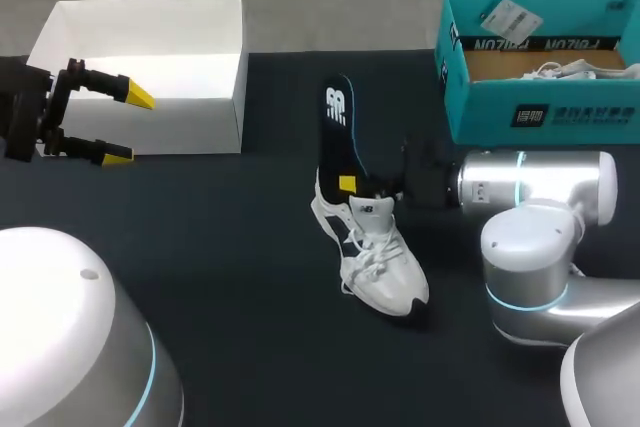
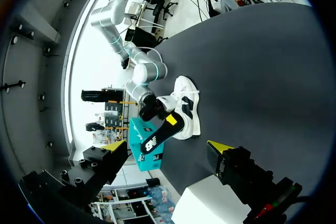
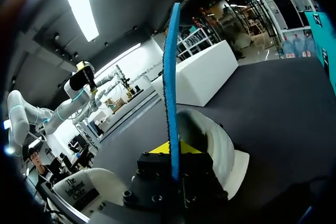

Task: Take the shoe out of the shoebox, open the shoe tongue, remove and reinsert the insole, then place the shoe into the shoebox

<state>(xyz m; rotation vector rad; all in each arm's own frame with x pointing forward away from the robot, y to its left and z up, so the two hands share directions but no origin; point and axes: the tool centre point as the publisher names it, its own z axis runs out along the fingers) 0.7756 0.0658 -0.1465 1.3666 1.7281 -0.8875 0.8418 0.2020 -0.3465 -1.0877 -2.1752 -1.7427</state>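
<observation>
Left gripper [image 1: 122, 125] hangs at the left, fingers wide apart; right gripper [image 1: 358, 187], wrist level, pinches the insole [image 1: 338, 122].

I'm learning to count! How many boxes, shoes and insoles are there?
Boxes: 2 (white box, teal shoebox)
Shoes: 2 (white shoe on the table, second shoe inside the teal shoebox)
Insoles: 1 (insole, held by the right gripper)
Total: 5

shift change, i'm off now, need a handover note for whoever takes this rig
Left gripper: fingers open, empty, by the white box.
Right gripper: shut on the insole, upright, lower end at the opening of the shoe.
Shoe on the table, outside the teal shoebox.
Done: shoe out.
Left: finish the insole (out or in, cannot tell), then box the shoe.
</observation>
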